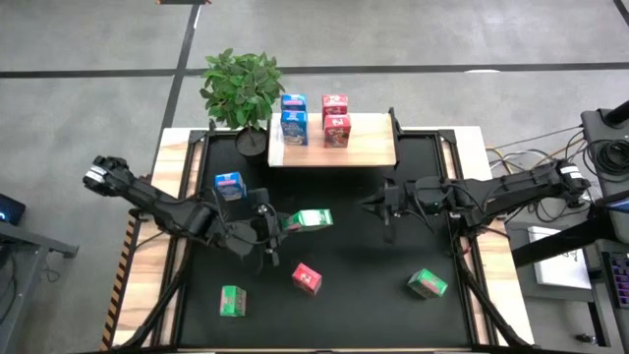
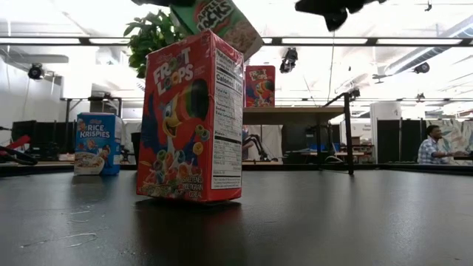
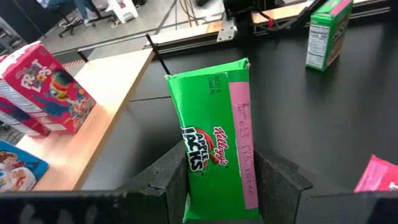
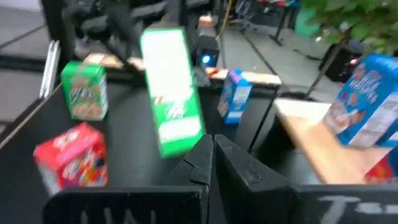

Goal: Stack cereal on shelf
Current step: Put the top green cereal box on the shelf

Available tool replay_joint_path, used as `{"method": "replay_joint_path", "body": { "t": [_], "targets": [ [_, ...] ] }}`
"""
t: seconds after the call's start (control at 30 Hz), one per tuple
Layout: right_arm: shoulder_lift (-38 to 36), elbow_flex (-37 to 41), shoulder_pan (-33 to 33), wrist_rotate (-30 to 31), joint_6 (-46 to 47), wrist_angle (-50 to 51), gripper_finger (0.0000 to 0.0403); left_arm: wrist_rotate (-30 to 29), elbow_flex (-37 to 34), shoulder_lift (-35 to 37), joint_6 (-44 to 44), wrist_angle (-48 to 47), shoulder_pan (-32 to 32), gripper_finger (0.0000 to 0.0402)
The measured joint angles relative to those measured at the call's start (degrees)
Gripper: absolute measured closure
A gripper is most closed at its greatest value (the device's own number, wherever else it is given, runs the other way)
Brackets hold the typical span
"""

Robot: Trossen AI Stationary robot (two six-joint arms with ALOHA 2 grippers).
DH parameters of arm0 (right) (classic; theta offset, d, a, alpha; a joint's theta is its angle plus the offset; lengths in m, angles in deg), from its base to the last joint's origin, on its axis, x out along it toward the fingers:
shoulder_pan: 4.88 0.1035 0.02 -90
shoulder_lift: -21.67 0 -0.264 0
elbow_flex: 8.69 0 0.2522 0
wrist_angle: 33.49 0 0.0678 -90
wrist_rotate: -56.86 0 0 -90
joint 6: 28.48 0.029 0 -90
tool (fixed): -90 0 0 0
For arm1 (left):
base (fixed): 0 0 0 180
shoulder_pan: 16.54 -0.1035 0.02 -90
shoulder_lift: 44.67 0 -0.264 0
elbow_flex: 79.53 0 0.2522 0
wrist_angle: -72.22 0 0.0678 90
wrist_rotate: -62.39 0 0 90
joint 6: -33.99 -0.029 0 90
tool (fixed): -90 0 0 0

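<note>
The green Apple Jacks cereal carton is hanging above the black tabletop mat, near the mat's middle and short of the low light-wood shelf with thin dark legs, and the left gripper is holding it with both dark fingers pressed against its broad faces. On the shelf four cartons are already standing in two short rows, blue Rice Krispies cartons beside red Froot Loops cartons, so the bare wood to their right looks like the natural spot for green. To do this well, the carton should be carried high enough to clear the shelf edge, turned upright, and lowered flat before the fingers let go; a tilted release could tip it into the red row. The right gripper is waiting over the mat in front of the shelf with its fingers closed together and holding nothing, and it is sitting close to that path, so a collision seems possible. A blue carton, a red one and two green ones are waiting on the mat.
</note>
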State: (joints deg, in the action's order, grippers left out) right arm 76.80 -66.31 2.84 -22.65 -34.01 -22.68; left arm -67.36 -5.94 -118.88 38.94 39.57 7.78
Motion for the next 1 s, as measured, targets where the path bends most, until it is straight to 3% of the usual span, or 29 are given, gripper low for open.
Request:
{"method": "replay_joint_path", "body": {
  "t": [0.17, 0.4, 0.63, 0.8, 1.0],
  "targets": [
    [4.0, -9.5, 0.0, -0.5, 0.1, 8.7, 0.036, -0.1, -0.3, -0.2, -3.3, 0.1, 0.0, 0.0266],
    [13.1, -23.4, 0.0, -0.4, -1.5, 22.5, 0.0241, -0.1, -0.4, -1.8, -5.7, 0.1, 0.0, 0.0266],
    [21.9, -30.2, 0.0, -0.4, -3.7, 25.2, 0.0136, -0.3, -0.4, -2.8, -5.7, -0.2, -0.3, 0.0266],
    [27.1, -33.6, 0.0, -0.4, -4.6, 25.4, 0.01, -0.2, -0.8, -2.8, -5.7, -0.6, -0.3, 0.0266],
    [31.0, -36.4, -0.1, -3.4, -4.7, 25.5, 0.0092, -0.2, -1.1, -2.7, -5.6, -0.5, -0.3, 0.0266]
  ]
}}
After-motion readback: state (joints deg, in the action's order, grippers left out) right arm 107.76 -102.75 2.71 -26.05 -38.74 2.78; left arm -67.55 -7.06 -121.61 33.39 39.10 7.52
